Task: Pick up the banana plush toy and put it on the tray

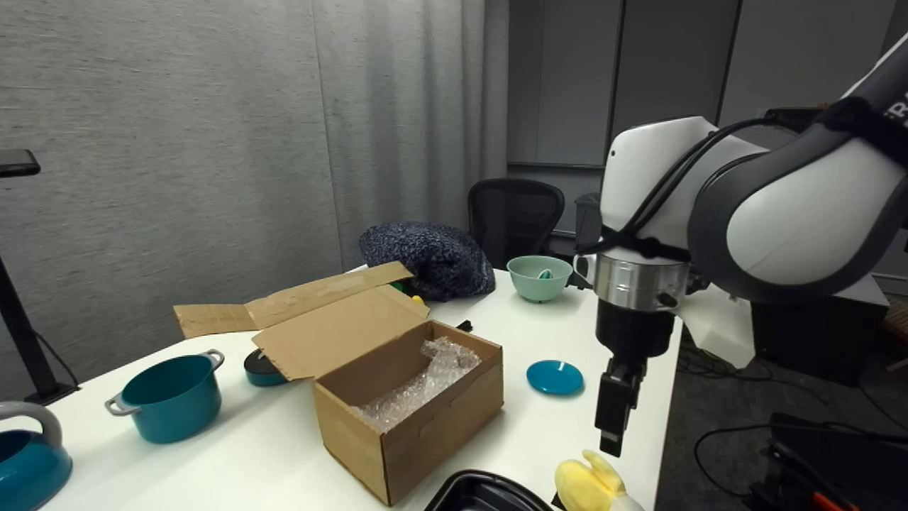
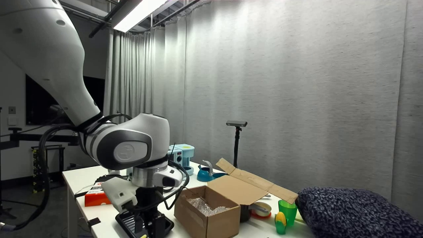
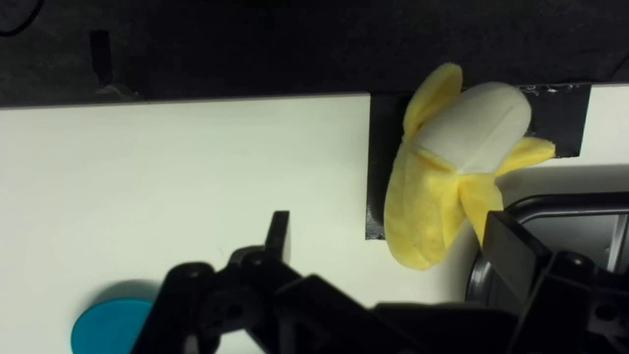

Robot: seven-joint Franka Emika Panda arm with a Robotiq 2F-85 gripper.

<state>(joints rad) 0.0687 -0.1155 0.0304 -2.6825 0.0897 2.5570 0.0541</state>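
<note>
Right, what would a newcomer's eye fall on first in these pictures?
Probably the white Franka arm looming over the table. Next, the yellow banana plush toy by the table's edge, beside the black tray, below the open hand. Then the open cardboard box beside the tray, holding bubble wrap.

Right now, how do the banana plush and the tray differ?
Colour: the banana plush is yellow and off-white; the tray is black.
Build: the plush is rounded and lumpy, with loose flaps; the tray is shallow, with a raised rim.
Place: the plush lies partly over the black patch at the edge of the white table; the tray sits farther in.
Shared: both rest on that table, neither gripped.
</note>
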